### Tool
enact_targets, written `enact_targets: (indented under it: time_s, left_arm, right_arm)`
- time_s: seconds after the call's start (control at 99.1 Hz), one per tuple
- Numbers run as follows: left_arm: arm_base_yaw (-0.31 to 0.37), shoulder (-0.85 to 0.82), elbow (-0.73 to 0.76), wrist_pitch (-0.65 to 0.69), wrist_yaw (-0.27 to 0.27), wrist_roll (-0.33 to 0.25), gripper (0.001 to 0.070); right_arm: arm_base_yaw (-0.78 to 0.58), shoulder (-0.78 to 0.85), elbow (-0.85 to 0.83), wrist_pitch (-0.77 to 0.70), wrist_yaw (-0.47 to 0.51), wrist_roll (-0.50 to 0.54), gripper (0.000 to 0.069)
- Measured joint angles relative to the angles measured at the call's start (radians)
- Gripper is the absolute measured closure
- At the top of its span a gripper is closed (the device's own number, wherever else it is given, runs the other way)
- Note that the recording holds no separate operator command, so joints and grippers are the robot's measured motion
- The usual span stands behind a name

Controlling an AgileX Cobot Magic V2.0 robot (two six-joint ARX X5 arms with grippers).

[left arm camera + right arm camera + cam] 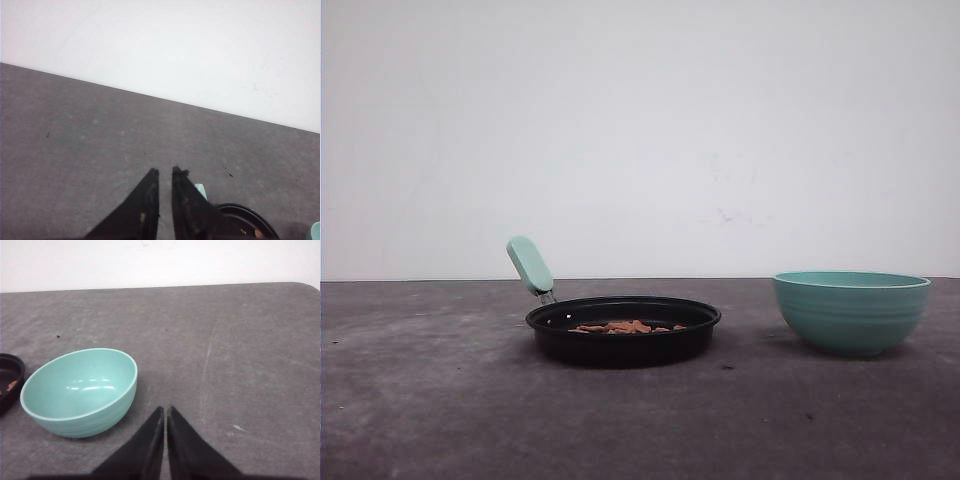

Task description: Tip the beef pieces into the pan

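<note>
The black pan (620, 345) sits on the grey table left of centre, its mint-green handle (529, 264) angled up to the back left. The orange-brown beef pieces (625, 327) lie flat inside it. In the left wrist view my left gripper (166, 171) hovers over bare table with only a narrow slit between its fingers and nothing in them; the pan's rim (250, 215) and a few beef pieces (258, 233) show just beyond it. My right gripper (165, 408) is shut and empty, beside the teal bowl. The pan's edge (10, 372) shows past that bowl.
A deep teal ribbed bowl (850, 315) stands upright to the right of the pan, and its inside (80, 377) looks empty. A white wall runs behind the table. The table's far right corner (305, 287) is rounded.
</note>
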Motion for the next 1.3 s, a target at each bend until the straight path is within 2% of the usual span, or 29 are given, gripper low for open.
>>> enact_targets:
  time_s: [0.504, 0.585, 0.676, 0.747, 0.847, 0.948, 1.069, 1.14, 1.301]
  left_arm:
    - [0.0, -0.003, 0.0, -0.001, 0.0, 0.001, 0.0688]
    - [0.0, -0.013, 0.0, 0.001, -0.001, 0.028, 0.0688]
    - [0.011, -0.038, -0.021, 0.042, 0.0, 0.084, 0.0688]
    - [0.043, -0.085, -0.103, 0.135, 0.025, 0.151, 0.0688]
    - [0.1, -0.172, -0.299, 0.292, 0.116, 0.2, 0.0688]
    - [0.143, -0.298, -0.534, 0.398, 0.188, 0.198, 0.0688]
    - [0.189, -0.471, -0.728, 0.401, 0.26, 0.177, 0.0688]
    - [0.209, -0.529, -0.793, 0.405, 0.274, 0.163, 0.0688]
    - [0.222, -0.525, -0.876, 0.385, 0.278, 0.153, 0.0688]
  right_arm:
    - [0.0, 0.0, 0.0, 0.0, 0.0, 0.0, 0.068]
    - [0.0, 0.0, 0.0, 0.001, 0.0, 0.0, 0.068]
    - [0.0, 0.0, 0.0, 0.001, 0.0, 0.0, 0.068]
    - [0.0, 0.0, 0.0, 0.001, 0.0, 0.0, 0.068]
    - [0.0, 0.0, 0.0, 0.002, 0.0, 0.0, 0.068]
    - [0.0, 0.0, 0.0, 0.002, 0.0, 0.0, 0.068]
    - [0.0, 0.0, 0.0, 0.002, 0.0, 0.0, 0.068]
    - [0.0, 0.0, 0.0, 0.002, 0.0, 0.0, 0.068]
    - [0.0, 0.0, 0.0, 0.002, 0.0, 0.0, 0.068]
